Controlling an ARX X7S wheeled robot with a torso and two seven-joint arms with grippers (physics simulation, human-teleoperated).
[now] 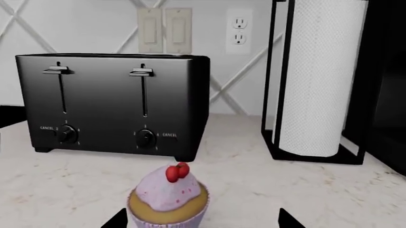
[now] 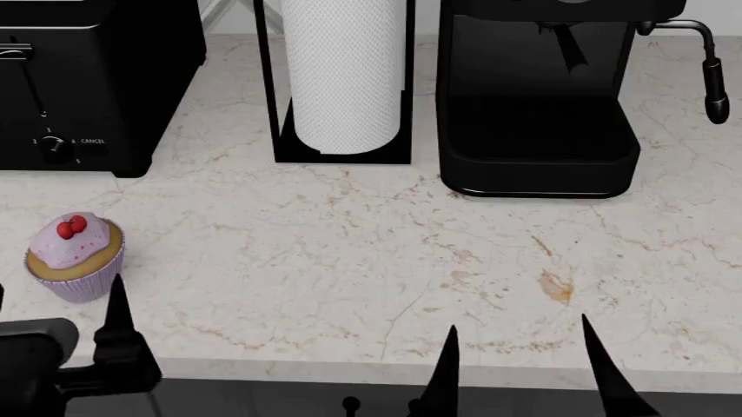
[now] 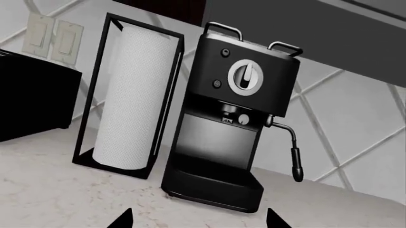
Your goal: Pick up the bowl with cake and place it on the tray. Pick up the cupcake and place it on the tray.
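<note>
The cupcake (image 2: 75,250), with lilac wrapper, pink frosting and two red cherries, stands on the marble counter at the left. My left gripper (image 2: 58,314) is open just in front of it. In the left wrist view the cupcake (image 1: 168,198) sits between the spread fingertips of the left gripper (image 1: 201,219), nearer one of them and touching neither. My right gripper (image 2: 522,369) is open and empty over the counter's front edge, and it is also open in the right wrist view (image 3: 198,220). The bowl, the cake and the tray are out of view.
A black toaster (image 2: 82,82) stands behind the cupcake at the back left. A paper towel roll in a black holder (image 2: 344,78) and a black espresso machine (image 2: 539,95) stand along the back. The counter's front edge (image 2: 347,372) runs beneath the grippers.
</note>
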